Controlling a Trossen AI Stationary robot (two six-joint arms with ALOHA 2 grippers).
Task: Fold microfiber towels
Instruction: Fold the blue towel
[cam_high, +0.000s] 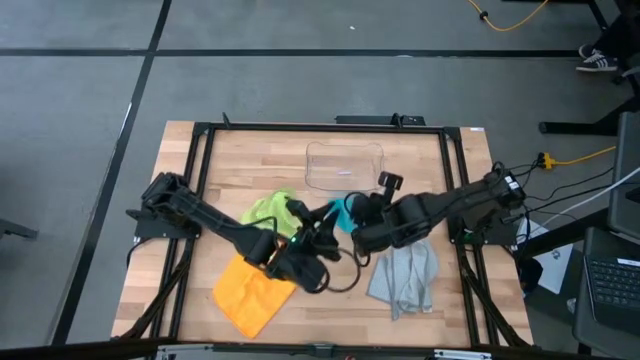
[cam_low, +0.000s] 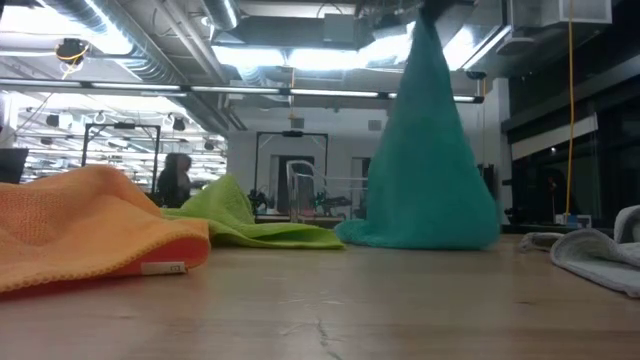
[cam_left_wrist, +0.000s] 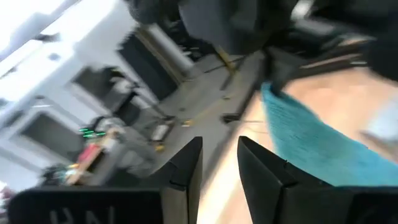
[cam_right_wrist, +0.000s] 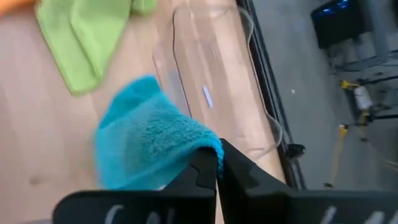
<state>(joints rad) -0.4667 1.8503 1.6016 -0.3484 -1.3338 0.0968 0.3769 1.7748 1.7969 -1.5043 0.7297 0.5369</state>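
Observation:
The teal blue towel (cam_low: 430, 150) hangs in a cone from my right gripper (cam_right_wrist: 216, 163), which is shut on it above the table's middle (cam_high: 352, 218). My left gripper (cam_left_wrist: 219, 162) stands open just left of it (cam_high: 322, 222), with nothing in the gap. The teal cloth (cam_left_wrist: 311, 143) passes beside one of its fingers; whether they touch, I cannot tell. The lime green towel (cam_high: 270, 210) lies crumpled on the table to the left. The orange towel (cam_high: 250, 295) lies at the near left and the pale grey-blue towel (cam_high: 405, 275) at the near right. My right gripper pinches a bunched upper edge of the teal towel (cam_right_wrist: 208, 144) between its two shut fingers, which slant downward from the table's right. The towel hangs below them, widening toward its lower end (cam_low: 420, 235), which rests on the table.
A clear plastic bin (cam_high: 345, 165) stands at the far middle of the table, just behind both grippers. A black frame (cam_high: 205, 150) runs around the tabletop. Bare wood shows at the near middle, between the orange and grey towels.

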